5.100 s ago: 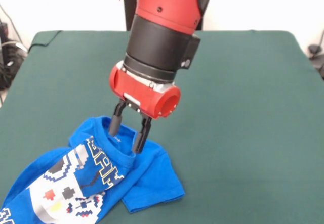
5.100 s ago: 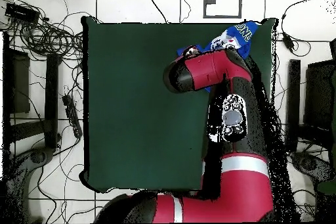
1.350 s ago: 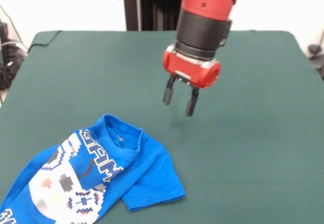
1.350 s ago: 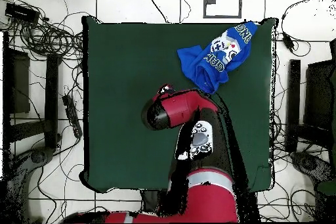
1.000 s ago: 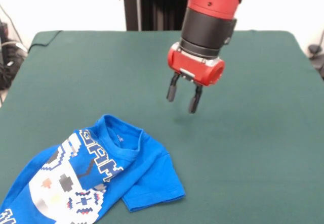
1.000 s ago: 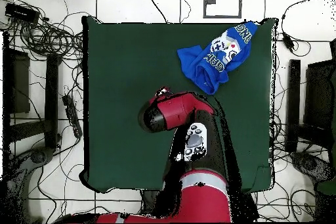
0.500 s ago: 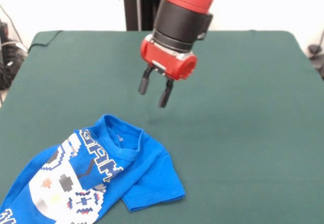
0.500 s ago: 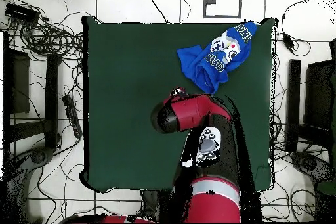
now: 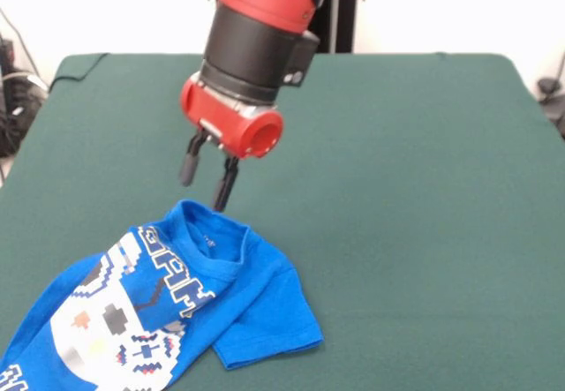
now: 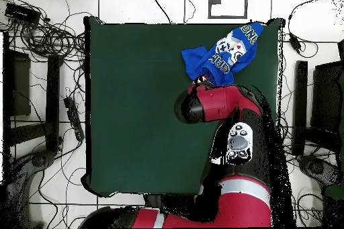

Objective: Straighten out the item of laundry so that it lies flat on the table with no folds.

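Covering most of the front view, the table (image 9: 424, 188) holds the crumpled shirt (image 9: 159, 307) at 7 o'clock, its hem cut off. Overhead, the arm hides the gripper (image 9: 206, 179); the front view shows it wide open above the collar.

The pincer (image 9: 206, 181) has swung over to the shirt's (image 9: 168, 307) collar.

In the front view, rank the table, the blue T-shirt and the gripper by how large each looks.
Largest to smallest:
1. The table, filling most of the view.
2. The blue T-shirt, partly cut off at the bottom edge.
3. The gripper, jaws open. It hangs above the table, so nearness to the camera may change its apparent size.
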Controlling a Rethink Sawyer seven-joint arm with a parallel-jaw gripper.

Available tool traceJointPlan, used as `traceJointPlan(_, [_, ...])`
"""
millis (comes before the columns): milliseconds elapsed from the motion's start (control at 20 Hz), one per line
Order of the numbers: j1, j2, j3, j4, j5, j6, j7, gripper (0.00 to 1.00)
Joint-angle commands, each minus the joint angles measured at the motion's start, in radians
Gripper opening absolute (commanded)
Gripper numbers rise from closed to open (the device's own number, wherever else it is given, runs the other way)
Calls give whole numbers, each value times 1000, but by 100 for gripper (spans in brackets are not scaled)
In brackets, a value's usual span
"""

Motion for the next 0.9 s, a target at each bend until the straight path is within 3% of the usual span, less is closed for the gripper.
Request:
traceJointPlan(50, [47,178,22,-119,-1,44,20,100])
traceJointPlan(450, [91,277,-58,-177,12,-12,107,100])
traceJointPlan(900, [84,313,-67,-163,26,-72,95,100])
